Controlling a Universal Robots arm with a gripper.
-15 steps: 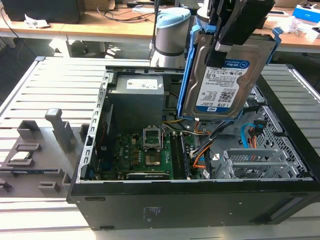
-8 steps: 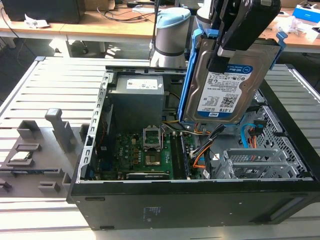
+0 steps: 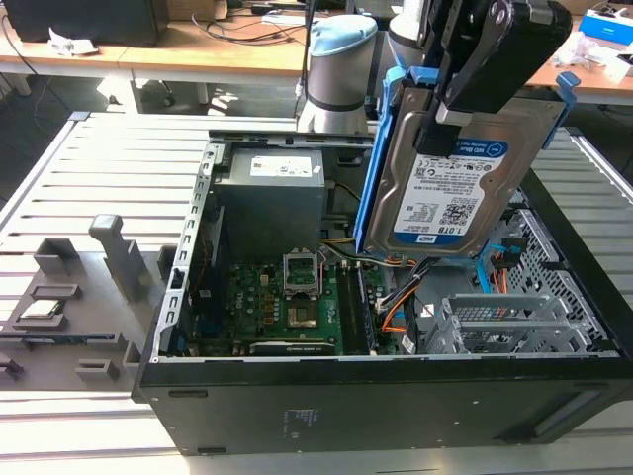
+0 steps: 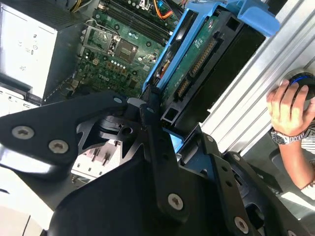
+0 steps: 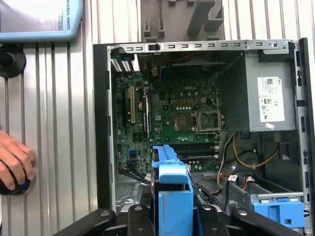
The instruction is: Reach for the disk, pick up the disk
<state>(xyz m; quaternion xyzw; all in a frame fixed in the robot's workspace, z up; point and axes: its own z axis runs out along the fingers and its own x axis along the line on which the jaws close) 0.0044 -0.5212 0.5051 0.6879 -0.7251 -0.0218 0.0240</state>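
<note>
The open black computer case (image 3: 396,396) lies on the slatted metal worktop (image 3: 89,168). Above the case, held in the arm's black hand (image 3: 475,69), hangs the flat silver hard drive with blue side rails (image 3: 455,178). Inside the case, the green motherboard (image 3: 287,307) sits before the grey power supply box (image 3: 272,198). On the worktop, to the exterior view's left of the case, stands a grey plastic fixture block (image 3: 119,252).

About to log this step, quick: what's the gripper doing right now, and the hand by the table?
Gripper: shut on the disk, held above the open computer case.
Person's hand: resting on a mouse.
</note>
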